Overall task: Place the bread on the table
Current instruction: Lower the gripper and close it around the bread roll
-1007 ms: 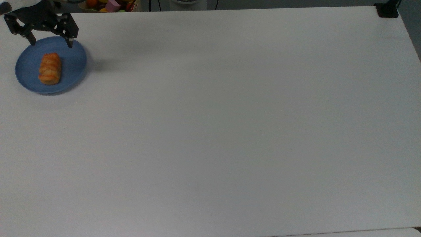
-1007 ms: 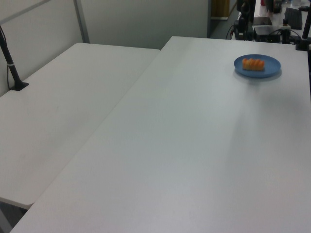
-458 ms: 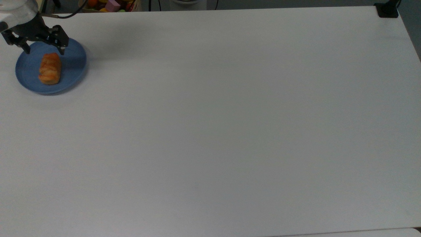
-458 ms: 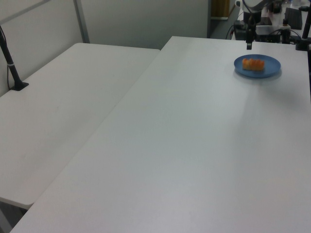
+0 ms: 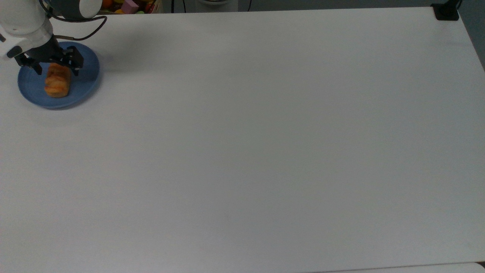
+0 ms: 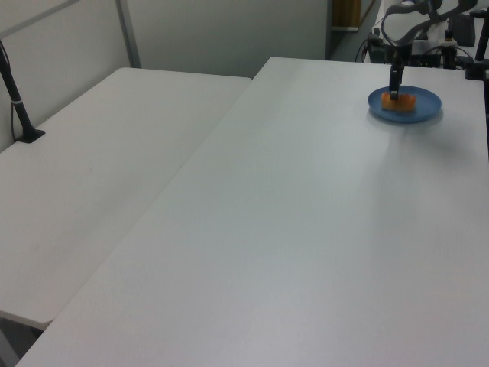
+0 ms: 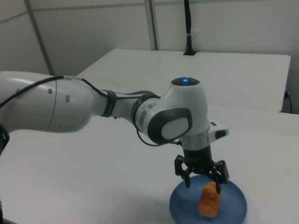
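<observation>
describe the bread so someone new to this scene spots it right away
Start at the white table and go to the top view's far left corner, where a round blue plate sits. The bread lies on it under the open claw: a small oblong golden-orange roll, the one warm-coloured thing there.

We see a second white table [image 6: 99,176] butted against the work surface at nine o'clock in the left view, with a black post [image 6: 17,95] on a small foot standing near its nine o'clock edge. Pale grey partition walls [image 6: 221,34] with metal uprights [image 6: 127,32] close the room behind it. In the right view a black pole [image 7: 187,28] rises before the wall at twelve o'clock. Coloured toys [image 5: 127,5] crowd the top view's eleven o'clock edge, and a black clamp [image 5: 446,11] sits at one o'clock.
</observation>
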